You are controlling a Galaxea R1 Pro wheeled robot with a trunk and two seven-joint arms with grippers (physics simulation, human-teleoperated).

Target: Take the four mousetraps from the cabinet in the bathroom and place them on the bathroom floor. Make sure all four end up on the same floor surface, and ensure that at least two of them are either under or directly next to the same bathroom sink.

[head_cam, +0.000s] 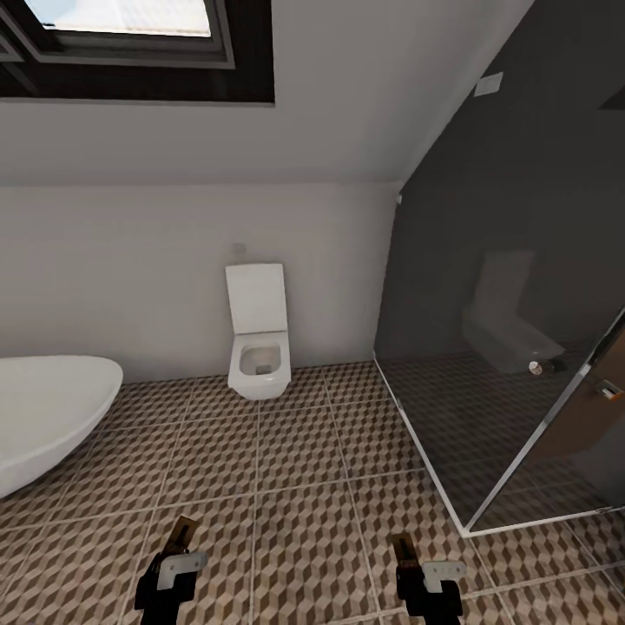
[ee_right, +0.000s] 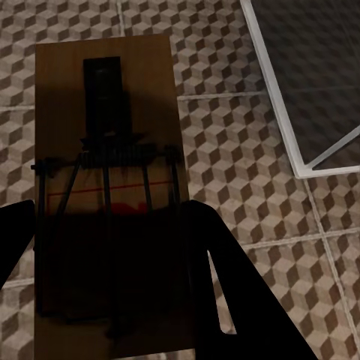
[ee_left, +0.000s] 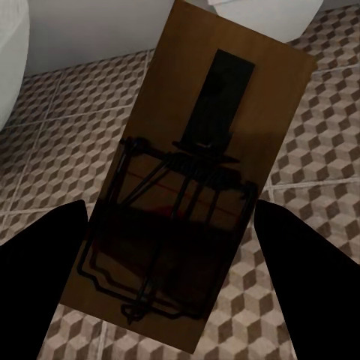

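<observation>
- Left gripper [head_cam: 176, 555]: you have it low at the bottom of the head view, its fingers closed on a mousetrap [head_cam: 181, 531] that sticks forward past the fingertips, above the tiles.
- Same trap from your left wrist camera: the left mousetrap [ee_left: 196, 176] is a brown board with a dark metal plate and wire frame and a small red mark, seated between the two dark fingers [ee_left: 41, 262], tilted against the tile lines.
- Right gripper [head_cam: 415, 564]: also at the bottom of the head view, fingers clamped on a second mousetrap [head_cam: 401, 549] pointing forward.
- Same trap from your right wrist camera: the right mousetrap [ee_right: 107, 187] is gripped at its near end by the dark fingers [ee_right: 217, 292], with the board held over the tiles.
- Bathroom floor [head_cam: 295, 469]: cube-pattern tiles in brown, beige and white with pale grout, spreading ahead of you under both held traps.
- Toilet [head_cam: 258, 334]: white, lid raised, against the far wall, straight ahead.
- Bathtub [head_cam: 43, 408]: white curved rim at the left edge, resting on the tiles.
- Shower enclosure [head_cam: 512, 408]: dark glass panels with a pale frame on your right; its corner frame [ee_right: 300, 105] lies near the right trap in the right wrist view.
- Window [head_cam: 121, 35]: dark-framed, high on the sloped ceiling at upper left.
</observation>
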